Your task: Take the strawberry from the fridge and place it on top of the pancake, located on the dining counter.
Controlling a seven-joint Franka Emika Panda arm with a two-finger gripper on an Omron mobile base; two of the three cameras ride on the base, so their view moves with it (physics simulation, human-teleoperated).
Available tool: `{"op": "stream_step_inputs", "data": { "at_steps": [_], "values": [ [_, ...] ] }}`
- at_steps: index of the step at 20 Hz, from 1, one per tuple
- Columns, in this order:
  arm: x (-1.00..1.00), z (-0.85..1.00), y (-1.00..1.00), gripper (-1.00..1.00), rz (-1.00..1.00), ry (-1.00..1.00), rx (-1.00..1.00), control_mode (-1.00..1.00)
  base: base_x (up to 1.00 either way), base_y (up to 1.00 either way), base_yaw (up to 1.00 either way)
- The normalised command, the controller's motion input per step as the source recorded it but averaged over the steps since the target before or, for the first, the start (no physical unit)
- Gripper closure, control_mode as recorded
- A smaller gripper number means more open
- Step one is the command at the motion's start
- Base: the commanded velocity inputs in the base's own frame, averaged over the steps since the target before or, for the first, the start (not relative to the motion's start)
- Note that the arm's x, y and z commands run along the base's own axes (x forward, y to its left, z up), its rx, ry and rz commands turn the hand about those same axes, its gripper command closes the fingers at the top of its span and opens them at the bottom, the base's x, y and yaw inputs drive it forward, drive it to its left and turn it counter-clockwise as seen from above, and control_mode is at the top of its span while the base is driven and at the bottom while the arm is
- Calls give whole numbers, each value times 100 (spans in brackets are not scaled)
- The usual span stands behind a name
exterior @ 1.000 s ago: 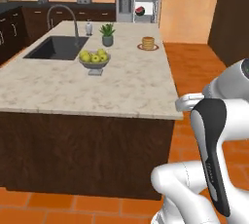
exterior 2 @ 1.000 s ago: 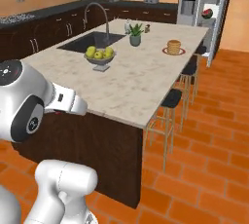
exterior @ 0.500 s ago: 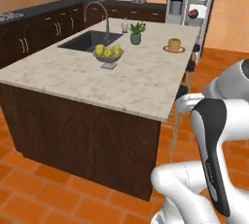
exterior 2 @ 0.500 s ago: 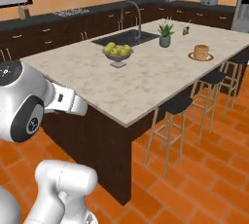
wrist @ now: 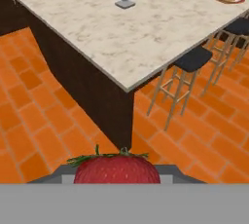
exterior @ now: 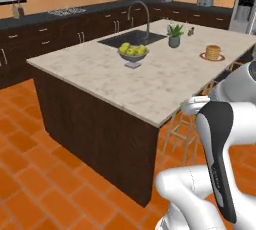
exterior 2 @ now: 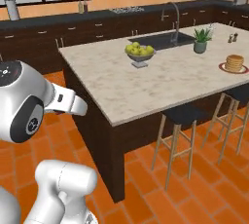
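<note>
Red strawberry with green leafy cap — gripped in the claw, above orange floor tiles

Even, bright, shadowless rendered light covers all three views, with warm orange floor tiles and no glare on the dining counter. Textures look soft and slightly blurred, edges jagged, most so toward the upper background. The strawberry, close at the hand view's bottom centre, appears fairly sharp.
</note>
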Motion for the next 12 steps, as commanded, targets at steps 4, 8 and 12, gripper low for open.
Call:
{"op": "stream_step_inputs", "data": {
  "at_steps": [4,8,12],
  "values": [
    [0,0,0,100,0,0,0,100,15,-100,57],
    [0,0,0,100,0,0,0,100,8,-100,56],
    [0,0,0,100,0,0,0,100,0,-99,55]
  ]
}}
